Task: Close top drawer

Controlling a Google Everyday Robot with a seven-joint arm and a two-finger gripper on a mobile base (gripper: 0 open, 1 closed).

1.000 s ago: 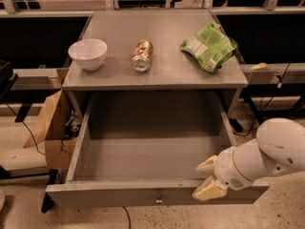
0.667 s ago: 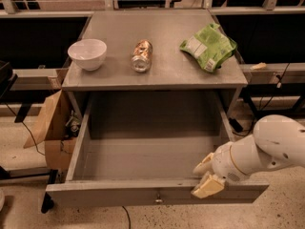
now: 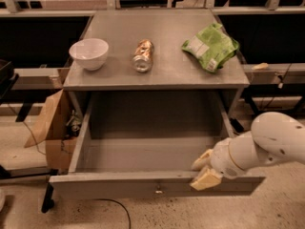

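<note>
The top drawer [image 3: 143, 151] is pulled far out of the grey cabinet and is empty inside. Its long grey front panel [image 3: 119, 186] faces me, with a small round metallic knob [image 3: 157, 191] at its centre. My gripper [image 3: 204, 170] sits at the right part of the front panel's top edge. One pale finger [image 3: 202, 159] is inside the drawer and the other [image 3: 206, 179] is on the panel's outer face. My white arm [image 3: 267, 144] reaches in from the right.
On the cabinet top [image 3: 162, 75] stand a white bowl [image 3: 89, 53], a can lying on its side [image 3: 143, 55] and a green chip bag [image 3: 210, 46]. A cardboard box [image 3: 50, 128] stands left of the drawer. Cables lie on the floor at front left.
My gripper and arm have shifted slightly inward with the drawer's front edge. The drawer looks slightly less far out.
</note>
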